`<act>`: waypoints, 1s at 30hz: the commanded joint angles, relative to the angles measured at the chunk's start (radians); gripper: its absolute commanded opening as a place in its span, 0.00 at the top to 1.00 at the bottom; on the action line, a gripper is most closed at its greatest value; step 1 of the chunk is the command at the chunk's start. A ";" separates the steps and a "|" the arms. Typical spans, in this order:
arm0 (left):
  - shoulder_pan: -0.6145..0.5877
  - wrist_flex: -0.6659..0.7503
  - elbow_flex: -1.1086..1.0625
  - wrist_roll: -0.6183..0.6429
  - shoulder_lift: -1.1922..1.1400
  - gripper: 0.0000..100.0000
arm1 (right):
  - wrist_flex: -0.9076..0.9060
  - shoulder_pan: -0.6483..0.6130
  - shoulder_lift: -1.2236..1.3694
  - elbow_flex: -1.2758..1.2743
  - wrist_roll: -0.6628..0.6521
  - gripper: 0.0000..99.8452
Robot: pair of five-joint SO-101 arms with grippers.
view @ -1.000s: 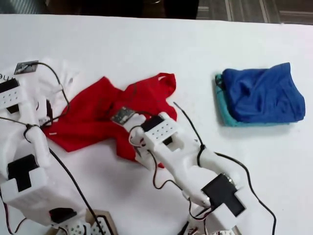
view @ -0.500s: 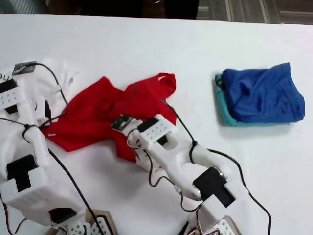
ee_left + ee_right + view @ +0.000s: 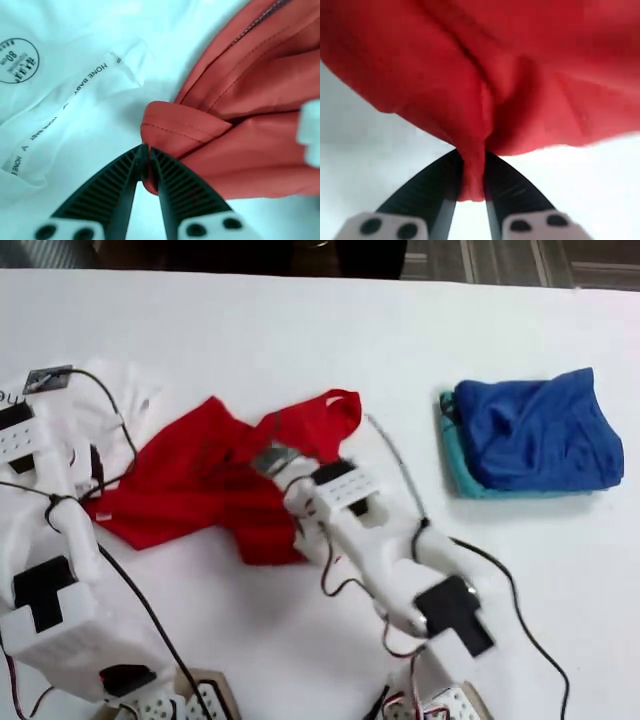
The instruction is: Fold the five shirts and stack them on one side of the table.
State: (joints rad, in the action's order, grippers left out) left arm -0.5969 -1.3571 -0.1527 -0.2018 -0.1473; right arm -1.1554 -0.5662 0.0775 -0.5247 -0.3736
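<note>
Change: right gripper (image 3: pixel 473 172) has carried its pinch of red shirt (image 3: pixel 190 485) farther up the table (image 3: pixel 300 330).
Right jaws: clamped on the fabric.
Left gripper (image 3: pixel 148 161): clamped on a red fold beside white shirt (image 3: pixel 75 60).

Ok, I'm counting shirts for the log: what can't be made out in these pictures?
Folded teal shirt, high view: the folded blue shirt on top covers all but its edges.
White printed shirt, high view: the left arm overlaps it and the picture's edge cuts it.
Crumpled red shirt, high view: the right arm hides its near hem.
</note>
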 commanded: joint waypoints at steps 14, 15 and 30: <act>0.264 -0.114 0.154 0.003 0.044 0.97 | 0.079 0.266 -0.610 0.015 -0.069 0.98; 0.272 -0.160 0.217 0.003 0.044 0.97 | 0.082 0.266 -0.615 0.015 -0.069 0.98; 0.288 -0.430 0.722 0.077 0.180 0.97 | 0.119 0.435 -0.805 0.235 0.012 0.98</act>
State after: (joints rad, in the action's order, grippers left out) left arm -0.3284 -1.7699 0.5240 -0.1527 -0.0752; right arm -1.0572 -0.1534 -0.6774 -0.3621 -0.3690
